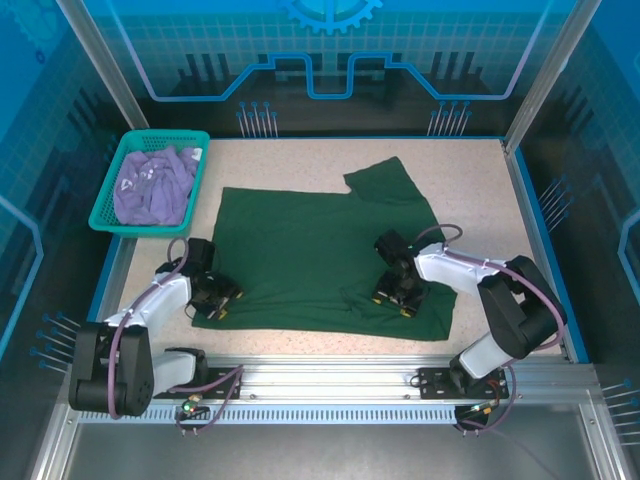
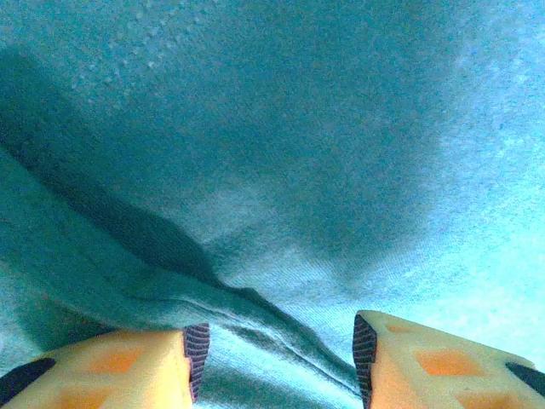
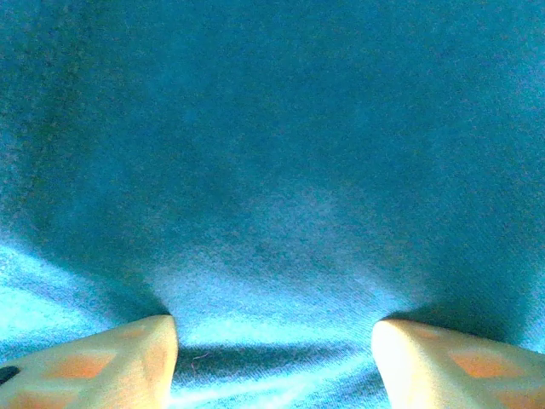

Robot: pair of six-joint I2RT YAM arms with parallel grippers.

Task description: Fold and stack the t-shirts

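Speckled beige, the table [image 1: 470,170] sits inside a blue-lit enclosure. We see the dark green t-shirt [image 1: 300,250] spread nearly flat across its middle, with one sleeve [image 1: 385,180] poking out toward one o'clock. The lavender t-shirt [image 1: 150,185] lies crumpled in the teal basket [image 1: 105,215] at ten o'clock, close beside our left arm.

Our left claw [image 1: 218,300] is down on the green shirt's hem corner at about seven o'clock. Its fingers [image 2: 153,358] stand apart in the wrist view, and a raised ridge of cloth runs between them, not yet pinched. Our right claw [image 1: 400,298] rests on the shirt at about five o'clock, inside the edge. Its jaws are also apart, with the tips dimpling the fabric.

We judge the cloth to be light, limp and a little stretchy. It will sag and drag rather than keep its shape, and a thin single layer could slip out of a shallow pinch. The better hold would be at the near hem, one claw toward each corner. Each should gather a small bunched fold deep between the pads, so that both corners lift evenly toward twelve o'clock. The ridge under the left claw looks ready for that. The right claw seems to need more cloth gathered, or a shift toward the edge.
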